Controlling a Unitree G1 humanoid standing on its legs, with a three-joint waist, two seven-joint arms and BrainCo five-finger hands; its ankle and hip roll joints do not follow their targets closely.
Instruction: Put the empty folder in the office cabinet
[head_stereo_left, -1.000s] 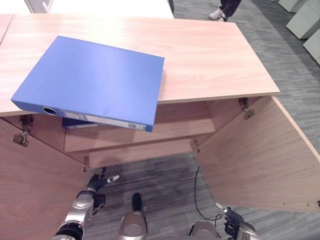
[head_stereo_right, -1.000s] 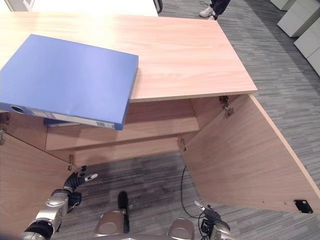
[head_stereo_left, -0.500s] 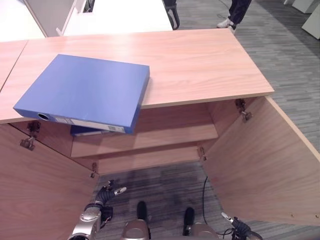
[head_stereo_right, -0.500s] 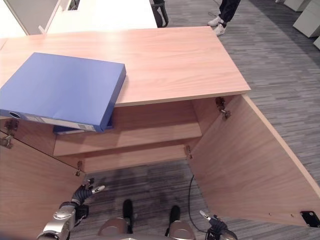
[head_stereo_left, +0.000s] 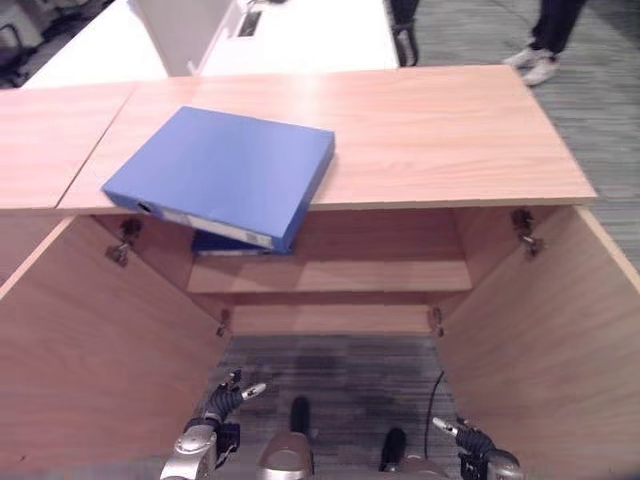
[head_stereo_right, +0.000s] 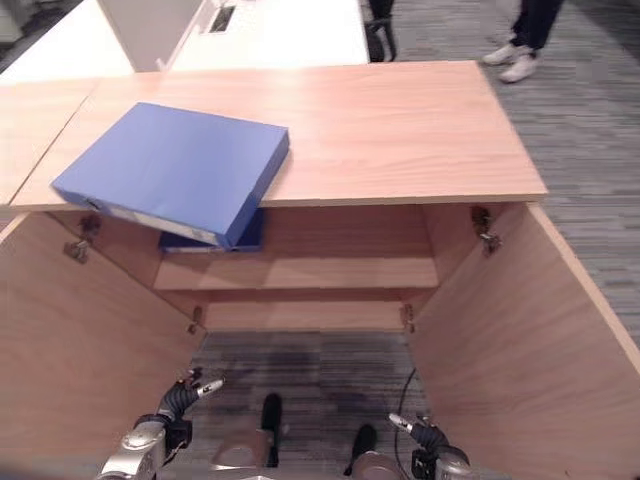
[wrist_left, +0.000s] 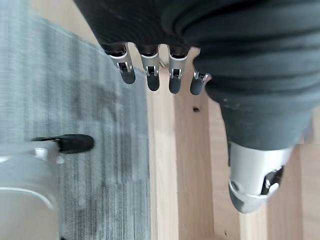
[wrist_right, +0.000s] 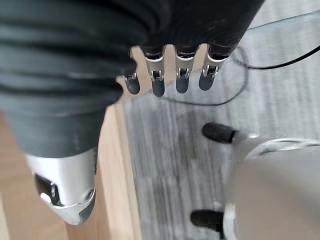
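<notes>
We see the blue folder (head_stereo_left: 222, 174) lying flat on the cabinet (head_stereo_left: 450, 130) top, one corner jutting over the open front. Our left hand (head_stereo_left: 222, 404) and right hand (head_stereo_left: 463, 440) hang low by the floor with fingers straight and loose, holding nothing.

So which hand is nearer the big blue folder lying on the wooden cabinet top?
Left. The left hand hangs low, roughly below the blue folder; the right hand hangs low too, further toward the cabinet's right door. Neither touches it.
</notes>
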